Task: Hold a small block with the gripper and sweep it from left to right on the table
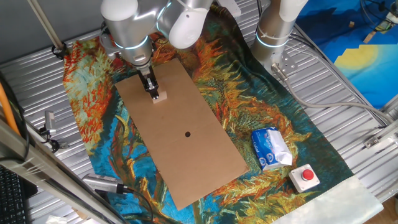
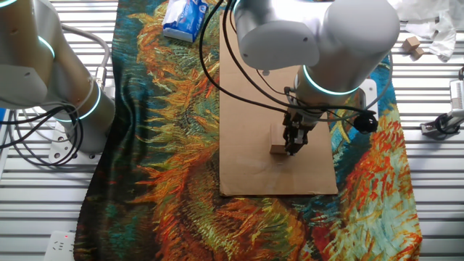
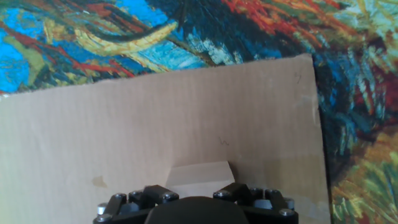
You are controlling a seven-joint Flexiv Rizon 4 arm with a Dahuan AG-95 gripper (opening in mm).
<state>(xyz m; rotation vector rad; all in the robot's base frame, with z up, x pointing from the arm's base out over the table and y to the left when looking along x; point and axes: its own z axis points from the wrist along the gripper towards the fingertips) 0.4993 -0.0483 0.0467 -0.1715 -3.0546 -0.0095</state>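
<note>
The small block (image 1: 160,96) is a tiny pale tan cube resting on the far left part of the brown board (image 1: 186,149). My gripper (image 1: 152,91) points straight down onto it, and the jaws stand open above it. In the other fixed view the block (image 2: 278,150) sits at the gripper (image 2: 293,145) tips, near the board's near edge (image 2: 279,185). In the hand view the block (image 3: 199,174) shows between the two black fingers of the gripper (image 3: 198,190), with the board (image 3: 124,124) beneath. The ribbed metal table (image 1: 348,112) carries the painted cloth (image 1: 93,106).
The board has a small dark hole (image 1: 188,134) in its middle. A blue-white packet (image 1: 270,148) and a red button on a pale box (image 1: 306,176) lie right of the board. A second silver arm's base (image 1: 277,31) stands at the back.
</note>
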